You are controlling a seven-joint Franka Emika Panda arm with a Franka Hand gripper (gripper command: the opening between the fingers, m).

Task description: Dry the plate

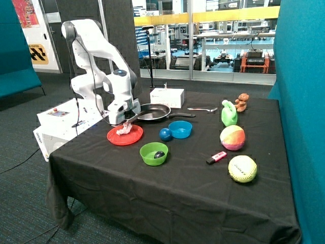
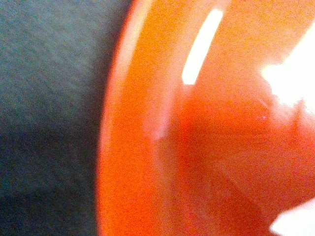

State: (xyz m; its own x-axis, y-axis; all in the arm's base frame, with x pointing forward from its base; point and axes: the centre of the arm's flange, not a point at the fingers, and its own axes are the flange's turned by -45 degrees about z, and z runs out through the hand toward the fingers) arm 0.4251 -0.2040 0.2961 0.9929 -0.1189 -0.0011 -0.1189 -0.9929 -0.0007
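Red-orange plate [image 1: 125, 135] sits near the table's robot-side edge, beside the frying pan [image 1: 152, 112]. Gripper [image 1: 124, 125] is low over it, pinching a pale cloth [image 1: 123, 130] against the surface, so wiping seems underway.

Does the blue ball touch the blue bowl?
Touching, it seems. In the outside view the blue ball sits right against the rim of the blue bowl, with no gap of tablecloth visible between them.

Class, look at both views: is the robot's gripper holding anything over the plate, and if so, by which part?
The gripper is down on the red-orange plate with a pale crumpled cloth at its tip, apparently pinched by its upper part; the exact hold cannot be told.
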